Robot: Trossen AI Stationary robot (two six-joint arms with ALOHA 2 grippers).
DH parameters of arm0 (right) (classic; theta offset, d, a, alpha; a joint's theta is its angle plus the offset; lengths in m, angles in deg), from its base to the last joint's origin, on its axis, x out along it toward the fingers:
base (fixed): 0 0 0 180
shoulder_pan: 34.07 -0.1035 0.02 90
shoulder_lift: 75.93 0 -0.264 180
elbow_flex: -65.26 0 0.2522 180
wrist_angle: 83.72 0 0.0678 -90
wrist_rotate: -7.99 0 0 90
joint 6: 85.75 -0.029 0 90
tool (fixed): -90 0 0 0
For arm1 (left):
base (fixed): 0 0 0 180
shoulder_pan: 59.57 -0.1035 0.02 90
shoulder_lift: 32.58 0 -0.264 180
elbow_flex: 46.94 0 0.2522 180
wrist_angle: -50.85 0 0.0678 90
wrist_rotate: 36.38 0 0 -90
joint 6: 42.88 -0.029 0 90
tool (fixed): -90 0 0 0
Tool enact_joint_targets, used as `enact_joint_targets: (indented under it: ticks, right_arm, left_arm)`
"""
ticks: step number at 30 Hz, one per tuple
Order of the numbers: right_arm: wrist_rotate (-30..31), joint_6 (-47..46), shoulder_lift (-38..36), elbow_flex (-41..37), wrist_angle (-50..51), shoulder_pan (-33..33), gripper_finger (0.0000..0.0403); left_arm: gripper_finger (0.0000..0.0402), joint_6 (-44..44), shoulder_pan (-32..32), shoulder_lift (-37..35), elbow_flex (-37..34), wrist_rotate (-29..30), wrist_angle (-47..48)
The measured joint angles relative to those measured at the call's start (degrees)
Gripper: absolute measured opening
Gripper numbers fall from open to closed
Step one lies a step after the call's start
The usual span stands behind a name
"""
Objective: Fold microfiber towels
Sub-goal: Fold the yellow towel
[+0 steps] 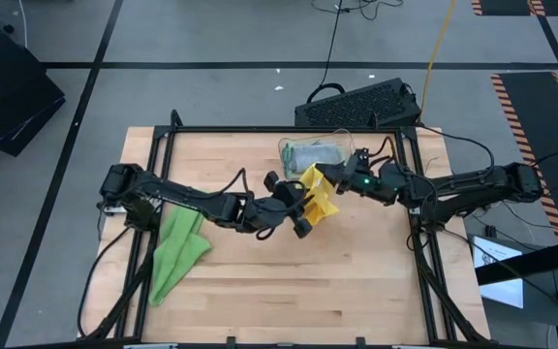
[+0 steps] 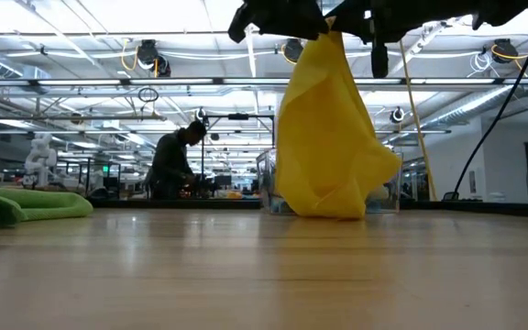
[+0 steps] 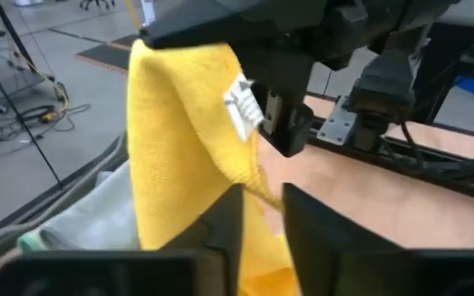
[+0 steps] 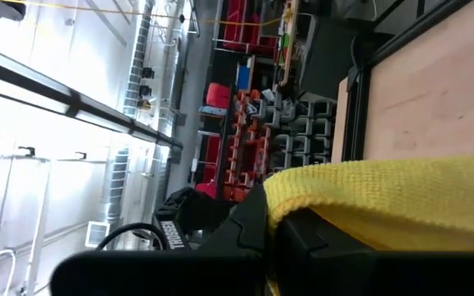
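Pale wooden boards make up the surface [image 1: 289,281], framed by a dark rail, with a wide workshop hall behind it where a person [image 2: 174,163] bends over a far bench. Near the middle, slightly toward the far edge, a soft yellow microfiber towel [image 2: 330,137] hangs in the air, its lower folds just brushing the wood. The right tool [image 1: 329,178] is pressed together on the towel's top edge and carries it — its wrist view shows the yellow hem caught between the dark fingers. The left tool [image 3: 262,215] sits just beside the hanging cloth with its fingers drawn close around the side hem, a narrow gap between them; I cannot tell whether the pinch is complete.

A crumpled bright green microfiber towel [image 1: 175,250] lies at the left of the surface, well apart from the action. At the far edge stands a clear plastic bin [image 1: 314,152] with more cloths in it.

The step in hand looks like taking a second corner so the towel can be spread flat. To do it well, the left tool should catch only the single outer hem, not a doubled fold, and close firmly before either arm moves. Then both should draw apart evenly — keeping the top edge level — and lower the cloth onto open wood away from the bin.
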Motion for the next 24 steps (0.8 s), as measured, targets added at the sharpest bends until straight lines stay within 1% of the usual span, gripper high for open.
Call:
enact_joint_targets:
  ticks: [3, 4, 5, 7, 9, 11, 14, 16, 18, 21, 24]
  right_arm:
    - [-0.3, 0.7, 0.0, 0.0, 0.2, 0.0, 0.0000]
    - [-0.4, 0.8, 0.0, 0.0, 0.2, 0.0, 0.0000]
    - [-0.4, 0.9, 0.0, 0.0, 0.2, 0.0, 0.0000]
    - [-1.0, 2.4, 0.0, 0.0, 0.2, 0.0, 0.0002]
    - [-3.2, 4.3, 0.0, 0.0, 0.2, 0.0, 0.0015]
    - [-7.0, 7.1, 0.0, 0.0, 0.2, 0.0, 0.0034]
    - [-14.3, 11.8, 0.0, 0.0, 0.9, 0.0, 0.0067]
    - [-19.4, 14.8, 0.0, 0.0, 3.0, 0.0, 0.0091]
    - [-22.9, 18.2, 0.0, 0.0, 5.9, 0.0, 0.0116]
    - [-26.0, 25.5, 0.0, -0.1, 9.4, -0.1, 0.0154]
    - [-26.5, 33.8, 0.0, 0.0, 13.6, -0.2, 0.0186]
  left_arm:
    - [0.0030, -2.0, 0.2, -0.1, 0.0, 0.1, -0.7]
    - [0.0015, -2.3, 0.5, -0.5, 0.0, 0.0, -0.7]
    - [0.0009, -2.3, 0.6, -0.8, 0.0, 0.1, -0.9]
    - [0.0010, -1.8, 0.9, -1.3, 0.1, 0.1, -1.4]
    - [0.0011, -1.1, 1.5, -2.7, 0.0, 0.0, 1.2]
    - [0.0006, 0.3, 1.8, -4.0, 0.0, -0.1, 2.3]
    - [0.0006, 3.1, 2.7, -6.9, 0.0, -0.2, 7.4]
    - [0.0007, 4.8, 3.0, -8.2, 0.1, -0.8, 11.2]
    - [0.0004, 6.5, 3.1, -8.6, 0.1, -1.6, 15.8]
    - [0.0006, 8.2, 3.1, -8.5, 0.0, -3.6, 21.9]
    - [0.0009, 10.5, 3.4, -8.5, 0.0, -5.7, 25.0]
